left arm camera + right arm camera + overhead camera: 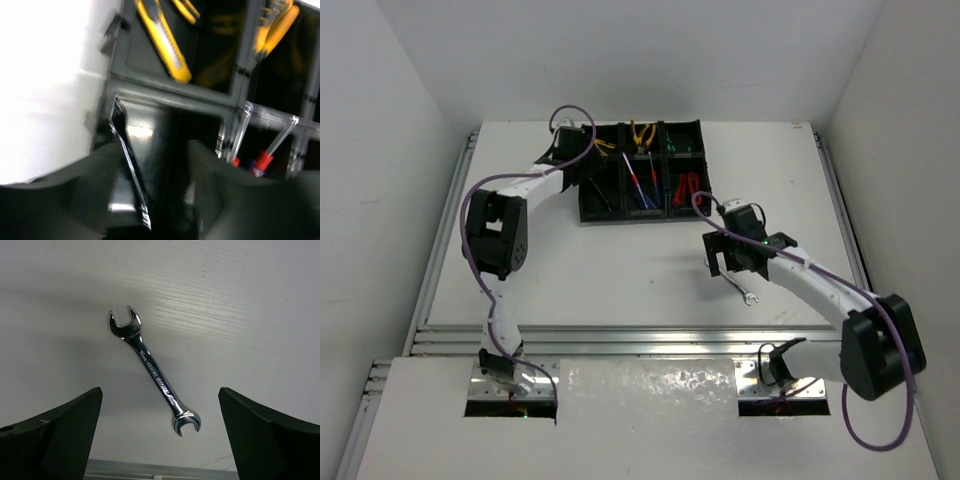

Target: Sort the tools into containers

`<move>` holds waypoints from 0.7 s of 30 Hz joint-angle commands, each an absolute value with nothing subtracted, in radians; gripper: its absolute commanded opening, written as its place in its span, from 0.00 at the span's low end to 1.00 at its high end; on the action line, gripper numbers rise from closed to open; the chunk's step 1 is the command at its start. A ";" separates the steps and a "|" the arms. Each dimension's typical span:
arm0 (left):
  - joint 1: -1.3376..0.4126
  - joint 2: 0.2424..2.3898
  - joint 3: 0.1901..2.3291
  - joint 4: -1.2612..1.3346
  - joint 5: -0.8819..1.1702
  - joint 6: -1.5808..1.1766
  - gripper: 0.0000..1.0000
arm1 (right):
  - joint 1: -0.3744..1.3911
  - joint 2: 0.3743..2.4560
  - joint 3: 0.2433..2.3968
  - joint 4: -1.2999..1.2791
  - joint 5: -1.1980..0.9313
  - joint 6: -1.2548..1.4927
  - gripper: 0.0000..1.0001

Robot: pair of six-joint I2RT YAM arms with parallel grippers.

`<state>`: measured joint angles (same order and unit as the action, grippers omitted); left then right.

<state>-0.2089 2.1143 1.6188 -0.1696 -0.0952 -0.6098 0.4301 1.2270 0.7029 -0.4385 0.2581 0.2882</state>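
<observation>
SORTING IN PROGRESS: A black plastic organiser tray [620,216] with six compartments is seen at the top centre of the overhead view, on the white table [600,275], as two robot arms are put to sorting hand tools into it. The left gripper [155,150] is held low over the tray's lower-left compartment, jaws apart. A thin silver wrench [131,172] is seen edge-on between them, close to the finger at the lower left of the wrist frame; whether it is touched by that finger cannot be told. The open stance suggests that the piece is being let go into a compartment meant for wrenches. Yellow-handled tools [165,42] are seen in the compartment above it, and clear-shafted screwdrivers with red and blue collars [261,162] in the one to its right, so like is evidently grouped with like.

At the lower right of the overhead view, well apart from the tray, a silver double open-ended wrench [152,370] is shown lying flat on the table. The right gripper [160,392] is poised directly above it, fingers spread wide to either side and not touching it, a stance judged to be the lead-in to a pick. The wrench lies diagonally between the fingers, so some wrist rotation may be called for before the narrow shank is closed upon.
</observation>
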 commanded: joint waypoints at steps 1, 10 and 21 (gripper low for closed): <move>-0.209 1.982 1.551 -0.118 -0.098 -0.615 0.62 | 0.408 1.317 0.773 -0.459 0.227 0.203 0.99; -0.210 1.553 1.293 -0.077 -0.094 -0.604 0.86 | 0.313 1.545 0.856 -0.500 0.023 0.150 0.81; -0.267 1.227 1.036 0.024 0.049 -0.618 0.88 | 0.322 1.808 0.902 -0.546 -0.012 0.164 0.35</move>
